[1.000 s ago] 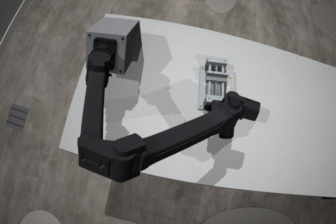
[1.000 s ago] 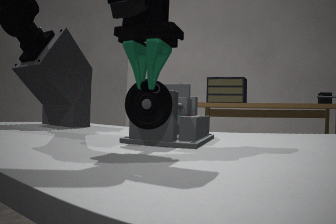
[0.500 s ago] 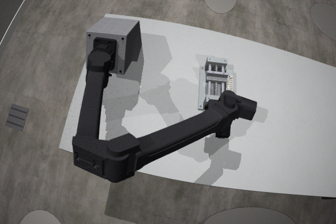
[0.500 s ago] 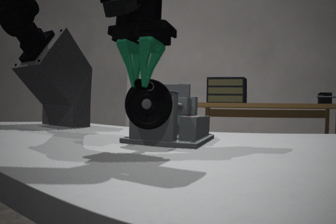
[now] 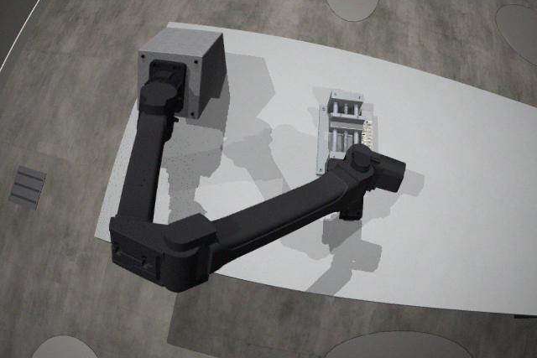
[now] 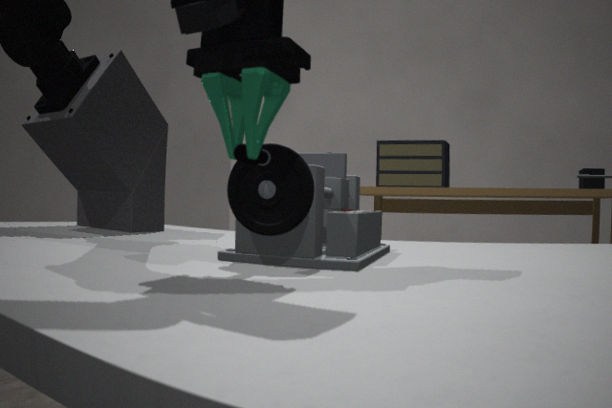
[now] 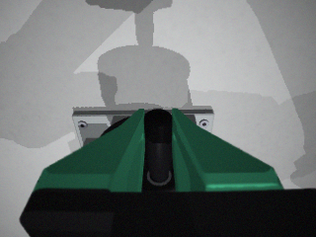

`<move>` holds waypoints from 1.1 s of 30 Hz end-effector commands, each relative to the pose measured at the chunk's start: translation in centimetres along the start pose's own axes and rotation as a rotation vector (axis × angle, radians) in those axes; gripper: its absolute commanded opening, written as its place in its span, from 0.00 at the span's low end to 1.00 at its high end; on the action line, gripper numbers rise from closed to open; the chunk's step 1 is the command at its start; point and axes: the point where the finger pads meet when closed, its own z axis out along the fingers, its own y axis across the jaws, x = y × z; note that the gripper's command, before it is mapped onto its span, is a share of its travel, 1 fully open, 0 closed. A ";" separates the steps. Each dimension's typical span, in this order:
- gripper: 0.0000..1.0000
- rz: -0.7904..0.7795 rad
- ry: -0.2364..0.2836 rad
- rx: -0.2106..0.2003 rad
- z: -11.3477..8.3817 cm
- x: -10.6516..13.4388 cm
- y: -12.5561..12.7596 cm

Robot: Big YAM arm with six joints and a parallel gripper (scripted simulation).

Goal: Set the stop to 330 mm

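Nearly closed, the jaws (image 6: pixel 245 155) gripped the black knob (image 6: pixel 240 151) (image 7: pixel 158 143) near the top of the wheel (image 6: pixel 271 216); the stop's setting was unreadable.

A pale, smooth table (image 5: pixel 433 232) (image 6: pixel 395 344) (image 7: pixel 232 59) carries the stop mechanism's flat grey base plate (image 5: pixel 321 142) (image 6: pixel 296 261) (image 7: pixel 209 117) and an angular grey arm pedestal (image 5: pixel 212 59) (image 6: pixel 119 146).

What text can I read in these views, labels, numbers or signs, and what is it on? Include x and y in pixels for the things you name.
No word, brand or number is legible.
Scale strip (image 5: pixel 367 133) beside the stop mechanism's rods: tiny dark and reddish marks, too small and blurred to read, so I can't confirm 330 mm.
Handwheel (image 6: pixel 286 210): no lettering visible.
Drawer unit (image 6: pixel 410 164) on the far bench: no labels visible.
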 end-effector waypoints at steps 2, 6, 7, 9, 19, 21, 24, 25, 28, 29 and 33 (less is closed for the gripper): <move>0.06 0.005 -0.002 -0.007 -0.2 -0.6 -0.9; 0.06 0.008 -0.005 -0.002 0.3 -0.7 -1.5; 0.06 0.008 -0.005 -0.002 0.3 -0.7 -1.7; 0.06 0.001 -0.004 0.002 0.4 -0.7 -2.0; 0.06 0.008 -0.005 -0.002 0.6 -0.7 -2.0; 0.06 0.006 -0.005 -0.001 0.8 -0.7 -2.1; 0.06 0.001 -0.003 0.002 1.2 -0.4 -2.4; 0.06 -0.001 -0.002 0.004 1.3 -0.3 -2.5; 0.06 -0.014 0.001 0.013 1.6 0.0 -2.8; 0.06 -0.012 0.001 0.013 1.6 0.0 -2.8; 0.06 -0.010 0.001 0.012 1.6 0.0 -2.7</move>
